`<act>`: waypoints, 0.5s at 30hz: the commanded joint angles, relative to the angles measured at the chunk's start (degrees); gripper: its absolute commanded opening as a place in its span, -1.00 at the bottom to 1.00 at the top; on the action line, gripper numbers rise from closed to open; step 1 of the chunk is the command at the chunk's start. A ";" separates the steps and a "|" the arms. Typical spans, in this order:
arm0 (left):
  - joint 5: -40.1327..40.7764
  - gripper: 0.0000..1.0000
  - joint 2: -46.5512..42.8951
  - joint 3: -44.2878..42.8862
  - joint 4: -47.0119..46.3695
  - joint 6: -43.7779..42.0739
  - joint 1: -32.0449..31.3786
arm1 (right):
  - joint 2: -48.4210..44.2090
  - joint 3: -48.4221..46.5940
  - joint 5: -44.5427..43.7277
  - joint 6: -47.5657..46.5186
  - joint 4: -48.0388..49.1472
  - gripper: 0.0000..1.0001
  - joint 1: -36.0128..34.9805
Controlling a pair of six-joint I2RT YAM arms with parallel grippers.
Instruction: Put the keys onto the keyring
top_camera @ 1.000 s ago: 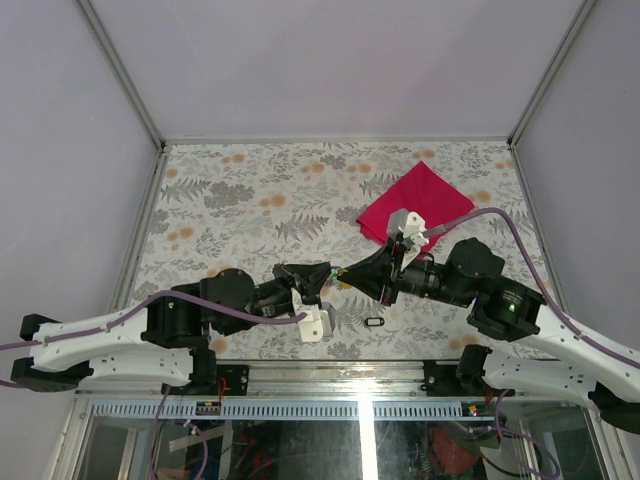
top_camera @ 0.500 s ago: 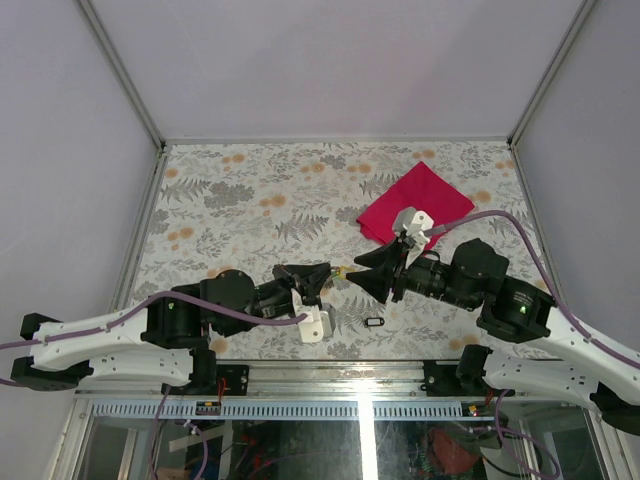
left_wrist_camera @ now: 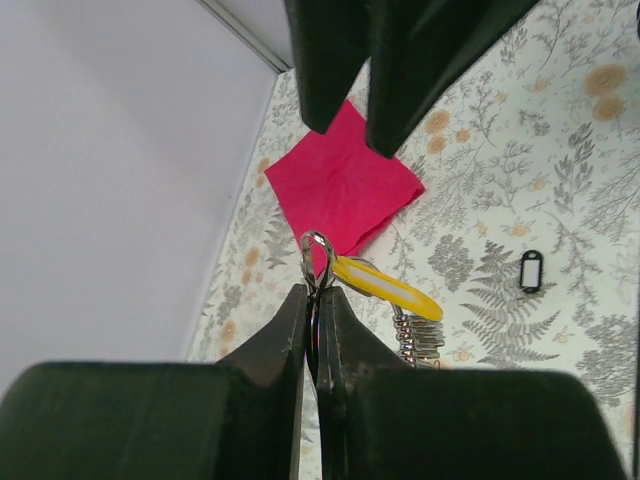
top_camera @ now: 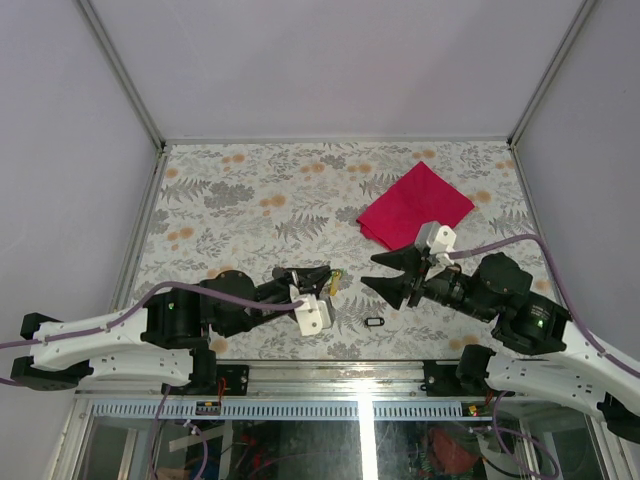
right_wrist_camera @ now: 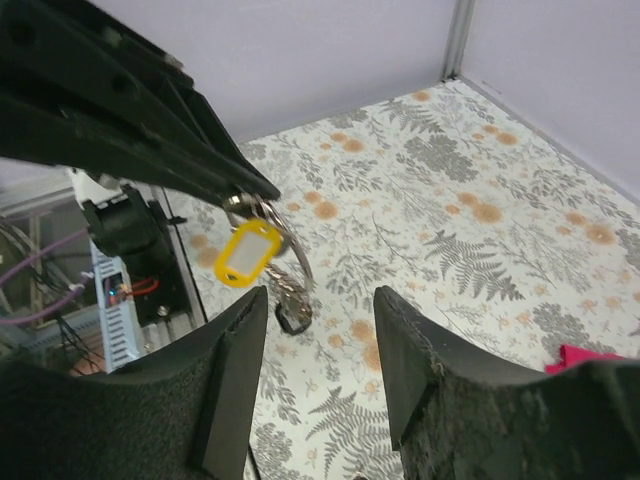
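My left gripper (left_wrist_camera: 318, 292) (top_camera: 333, 277) is shut on the thin silver keyring (left_wrist_camera: 317, 258) (right_wrist_camera: 298, 255), held above the table. From the ring hang a yellow key tag (left_wrist_camera: 385, 288) (right_wrist_camera: 248, 253) and a bunch of metal links (left_wrist_camera: 420, 340). My right gripper (right_wrist_camera: 320, 300) (top_camera: 378, 272) stands open a short way to the right of the ring, with nothing between its fingers. One black-framed key tag (top_camera: 375, 322) (left_wrist_camera: 530, 270) lies flat on the floral tablecloth below the right gripper.
A red cloth (top_camera: 415, 205) (left_wrist_camera: 340, 185) lies on the table behind the right gripper. The table's metal front edge and electronics (right_wrist_camera: 125, 240) sit further to the front than the held ring. Grey walls enclose the table.
My right gripper has opened and drawn back to the right, away from the left gripper's tip. The yellow tag stays hanging on the ring in the left gripper.
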State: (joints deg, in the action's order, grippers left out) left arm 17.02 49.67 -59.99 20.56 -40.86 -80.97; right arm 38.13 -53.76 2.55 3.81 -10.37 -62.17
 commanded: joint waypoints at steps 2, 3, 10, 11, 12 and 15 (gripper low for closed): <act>1.01 -1.00 -0.90 0.27 -5.33 14.00 -0.31 | -4.63 5.90 -2.51 -7.33 5.14 0.09 0.12; 0.61 -1.00 -1.11 0.36 -5.74 16.38 -0.37 | -5.89 8.19 -1.61 -9.01 6.64 0.09 0.11; 0.51 -1.00 -1.39 1.09 -9.35 29.98 -0.33 | -12.26 22.02 4.00 -10.78 22.92 0.12 0.06; 0.52 -1.00 -1.41 1.31 -10.14 31.32 -0.33 | -12.10 22.59 4.65 -10.41 24.05 0.12 0.08; 0.52 -1.00 -1.54 1.66 -10.95 32.38 -0.31 | -11.88 22.91 5.39 -9.81 24.70 0.11 0.09; 2.09 -1.00 -1.78 2.55 -13.17 35.12 -0.32 | -10.53 22.91 8.50 -8.92 25.00 0.06 0.07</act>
State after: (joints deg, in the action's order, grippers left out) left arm 17.19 48.99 -58.46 16.19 -13.26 -80.97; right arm 26.83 -30.06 6.15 -5.41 5.26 -62.17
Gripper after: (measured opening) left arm 0.036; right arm 0.544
